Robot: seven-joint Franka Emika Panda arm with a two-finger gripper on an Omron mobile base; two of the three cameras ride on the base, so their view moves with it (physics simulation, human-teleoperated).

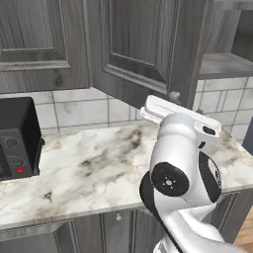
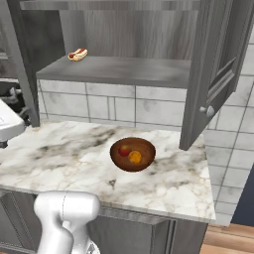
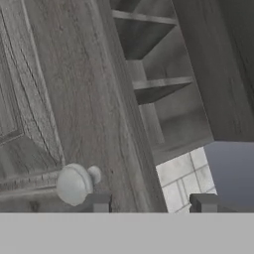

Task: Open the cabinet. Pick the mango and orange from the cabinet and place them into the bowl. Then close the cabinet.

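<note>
Both doors of the cabinet (image 2: 124,69) stand open. On the counter below it sits the bowl (image 2: 147,159), and the mango (image 2: 124,150) and the orange (image 2: 135,157) lie in it side by side. My gripper (image 3: 152,203) is up against the left door (image 1: 143,44), close to its lower corner. In the hand view the door's round silver knob (image 3: 74,183) lies just outside the left fingertip (image 3: 99,202), and the door's edge runs between the two tips. The fingers stand apart and hold nothing. In the left base view my arm hides the fingers.
A hot dog (image 2: 78,54) lies on the cabinet's lower shelf. The right door (image 2: 213,74) with its knob (image 2: 208,111) juts out over the counter's right end. A black oven (image 1: 17,138) stands at the counter's left. The marble counter (image 1: 89,168) runs in front.
</note>
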